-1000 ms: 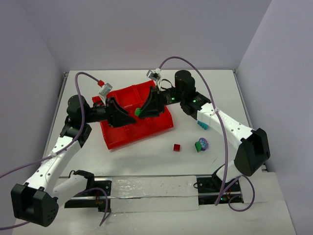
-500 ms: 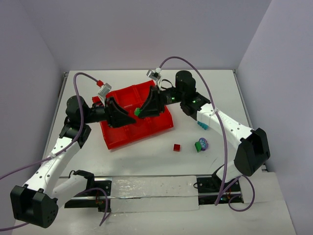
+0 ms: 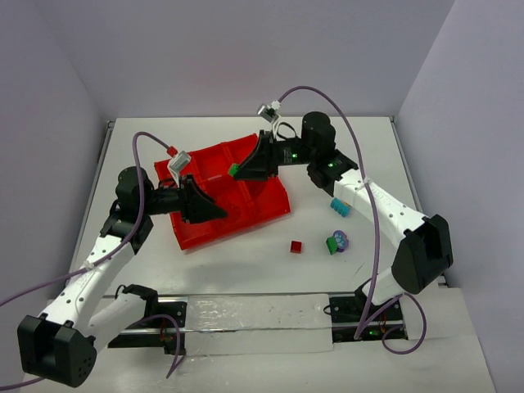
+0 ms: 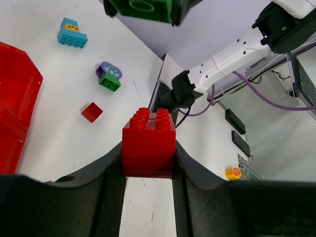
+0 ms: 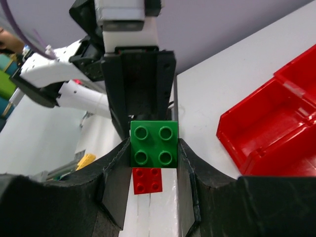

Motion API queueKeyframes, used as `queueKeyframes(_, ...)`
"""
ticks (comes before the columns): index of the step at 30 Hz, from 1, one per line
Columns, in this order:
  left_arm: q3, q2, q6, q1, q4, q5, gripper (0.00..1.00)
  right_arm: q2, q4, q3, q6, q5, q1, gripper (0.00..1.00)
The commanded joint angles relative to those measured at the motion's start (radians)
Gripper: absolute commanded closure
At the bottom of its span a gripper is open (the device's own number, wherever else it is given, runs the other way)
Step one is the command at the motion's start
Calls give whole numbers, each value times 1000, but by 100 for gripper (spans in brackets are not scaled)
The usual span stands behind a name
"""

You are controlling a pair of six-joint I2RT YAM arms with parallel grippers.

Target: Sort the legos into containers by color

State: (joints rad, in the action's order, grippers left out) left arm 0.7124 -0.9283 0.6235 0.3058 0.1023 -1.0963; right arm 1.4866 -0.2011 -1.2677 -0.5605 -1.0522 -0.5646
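My left gripper (image 3: 219, 211) (image 4: 148, 150) is shut on a red lego (image 4: 148, 143), held above the front part of the red tray of containers (image 3: 214, 164) (image 4: 15, 94). My right gripper (image 3: 236, 170) (image 5: 153, 148) is shut on a green lego (image 3: 234, 170) (image 5: 153, 144) (image 4: 143, 7), over the tray's middle. The two grippers face each other a short way apart, and the red lego (image 5: 147, 180) shows just beyond the green one in the right wrist view. Part of the tray (image 5: 276, 123) lies to the right there.
On the table right of the tray lie a small red lego (image 3: 296, 246) (image 4: 92, 111), a green lego joined to a purple piece (image 3: 336, 241) (image 4: 109, 78) and a light blue lego (image 3: 340, 208) (image 4: 71, 34). A clear strip (image 3: 254, 323) runs along the near edge.
The right gripper has lifted away toward the back with the green lego. The left gripper has drawn toward the near side with the red one, so the gap between them has grown.
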Motion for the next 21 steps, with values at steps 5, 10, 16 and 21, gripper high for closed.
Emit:
queueKeyframes(5,92,3,-99,-7,-250,229,100,58,419,-191,183,501,5,100)
queueKeyframes(10,144,-6,-113,-27,-393,393,100,143,572,-262,270,859,6,100)
queueKeyframes(16,180,28,-92,-41,-459,543,100,306,646,-396,303,921,4,100)
queueKeyframes(21,183,46,-82,-52,-457,554,100,418,659,-486,312,898,0,100)
